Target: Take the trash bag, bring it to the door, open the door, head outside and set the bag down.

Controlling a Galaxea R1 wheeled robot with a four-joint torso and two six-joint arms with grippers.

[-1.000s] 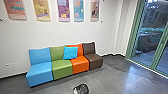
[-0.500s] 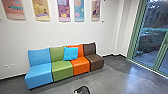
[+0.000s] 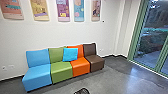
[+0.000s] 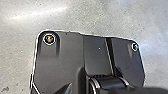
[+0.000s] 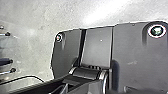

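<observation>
- The green-framed glass door (image 3: 139,25), at two o'clock from the robot, rises beside the wall's far corner; plants (image 3: 149,41) and paved ground (image 3: 148,57) lie beyond it.
- Where the trash bag is, I cannot tell.
- For the left claw and the right claw alike, I cannot tell whether they are wide, narrow or holding anything.
- Four armless seats stand side by side along the white wall (image 3: 60,32): the blue seat (image 3: 37,72) at eleven o'clock, the green seat (image 3: 61,71) between eleven and twelve, the orange seat (image 3: 80,66) near twelve, and the brown seat (image 3: 93,61) just past twelve.
- A bright blue cushion (image 3: 70,54) rests tilted against the backs of the green and orange ones.
- Above them hangs a row of five colourful posters (image 3: 63,11), running from eleven o'clock to just past twelve.
- At twelve o'clock, nearest the robot, there is a dark rounded object (image 3: 82,91) that I cannot identify.
- The grey floor (image 3: 117,77) has a glossy patch of light at one o'clock.
- In the right wrist view, slim bars with dark ends (image 5: 7,34) show against the floor.
</observation>
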